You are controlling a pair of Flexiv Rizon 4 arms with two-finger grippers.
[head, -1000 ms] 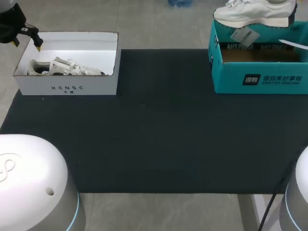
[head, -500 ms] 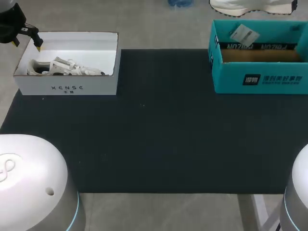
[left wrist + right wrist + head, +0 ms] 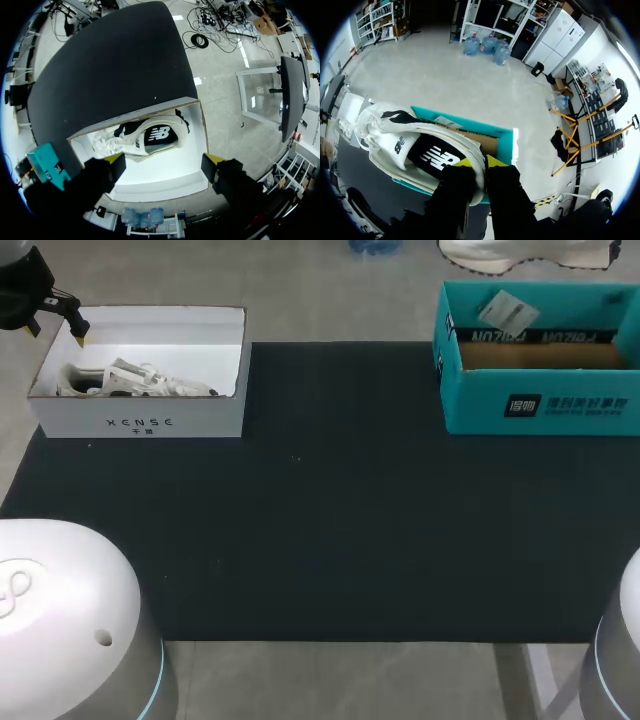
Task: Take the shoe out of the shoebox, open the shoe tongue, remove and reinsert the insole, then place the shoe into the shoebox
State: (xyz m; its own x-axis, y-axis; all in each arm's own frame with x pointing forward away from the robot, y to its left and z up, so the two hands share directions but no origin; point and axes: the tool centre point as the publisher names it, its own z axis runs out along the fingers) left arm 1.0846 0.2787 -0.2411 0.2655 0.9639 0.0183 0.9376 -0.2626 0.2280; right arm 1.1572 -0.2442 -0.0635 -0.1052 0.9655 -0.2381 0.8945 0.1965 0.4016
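A white sneaker point(image 3: 410, 150) with a black insole hangs above the teal shoebox point(image 3: 501, 142). My right gripper point(image 3: 479, 162) is shut on the shoe's heel collar. In the head view only the sneaker's sole point(image 3: 525, 252) shows, at the upper edge above the teal shoebox point(image 3: 540, 405); the right gripper itself is out of that view. My left gripper point(image 3: 62, 320) hovers open over the far left corner of a white box point(image 3: 140, 425). Under the left gripper point(image 3: 164, 162), a second white sneaker point(image 3: 150, 137) lies inside the white box point(image 3: 165, 177).
A paper tag point(image 3: 505, 310) lies inside the teal shoebox, against its far wall. A black mat point(image 3: 320, 530) covers the table between the two boxes. The white bases of my arms stand at the near corners.
The right gripper has lifted the sneaker from just over the teal box's rim up to the view's edge, then held it there. The left arm has not moved.
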